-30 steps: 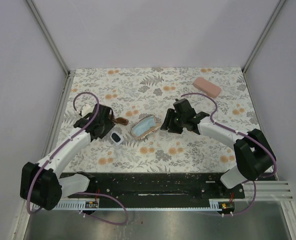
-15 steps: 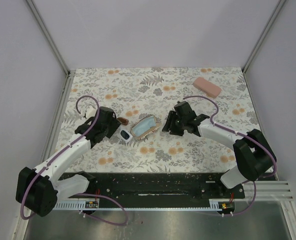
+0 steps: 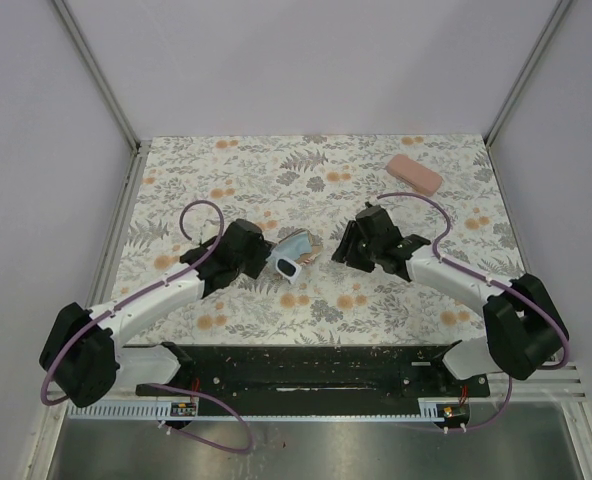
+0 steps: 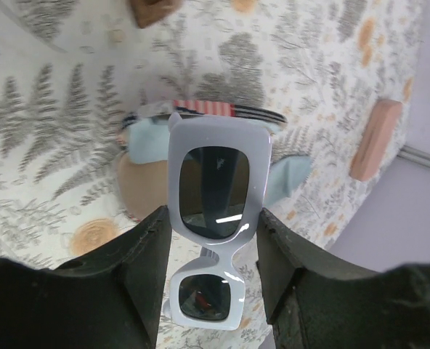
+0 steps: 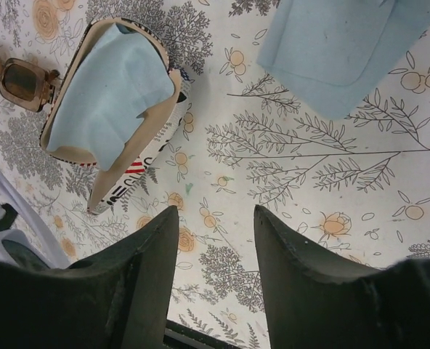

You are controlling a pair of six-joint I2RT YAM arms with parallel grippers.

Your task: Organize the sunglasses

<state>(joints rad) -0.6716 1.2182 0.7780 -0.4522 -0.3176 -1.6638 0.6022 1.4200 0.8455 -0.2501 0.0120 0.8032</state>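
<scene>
**White pair gripped at the pouch's edge, right hand empty**

The left gripper [image 4: 214,217] is clamped on the white sunglasses [image 4: 215,243]. Its two black fingers [image 4: 131,280] press the frame's sides near the bridge, with one dark lens pointing away from the wrist and the other back toward it. In the overhead view the white pair sits at about 7 o'clock of the stars-and-stripes pouch [image 3: 301,246], overlapping its near-left end. Whether the frame touches the pouch cannot be told. From the left wrist, the far end of the frame lines up with the pouch's red-and-white striped rim, and the pale blue lining shows behind it.

The right gripper [image 5: 213,218] has its fingers spread with only the flowered table [image 3: 226,170] between them. It hangs at about 3 o'clock of the pouch, near it and apart from it.

From the right wrist, the pouch gapes open. The brown sunglasses [image 5: 15,78] lie flat on the table at its 10 o'clock, just beside its rim. A light blue cloth [image 5: 338,43] lies at the pouch's 2 o'clock, apart from it.

The pink case [image 3: 414,174] rests at about 1 o'clock on the table, well apart from both grippers.
</scene>
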